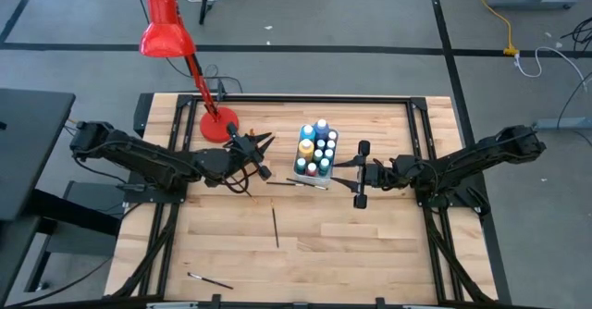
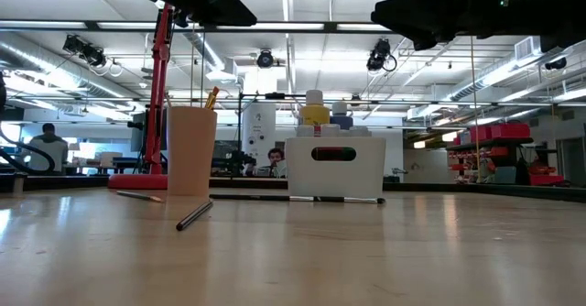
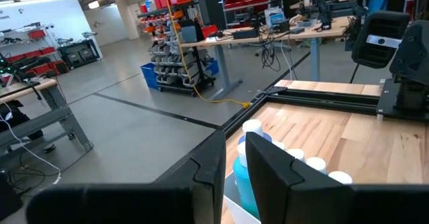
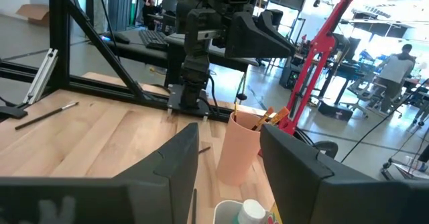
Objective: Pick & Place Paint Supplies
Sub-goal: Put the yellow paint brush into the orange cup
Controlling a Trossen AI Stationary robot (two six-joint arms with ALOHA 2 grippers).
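Note:
A white bin (image 2: 334,173) near the table's middle holds several white-capped paint bottles (image 1: 316,147), standing upright. A pink cup (image 4: 238,150) to its left stands on its base and holds brushes (image 4: 268,118), their ends sticking out of the top. Four more brushes lie flat on the table: two in front of the bin (image 1: 298,183), one toward the near edge (image 1: 275,226) and one at the near left (image 1: 211,279). My left gripper (image 1: 262,147) hovers level above the cup, its fingers (image 3: 268,160) a narrow gap apart with nothing between them. My right gripper (image 1: 357,173) hovers open, right of the bin.
A red desk lamp (image 1: 171,31) stands with its base (image 1: 219,124) at the far left, just behind the cup. Black frame rails (image 1: 277,97) run along the table's far edge and sides. Bare wood lies at the near middle and right.

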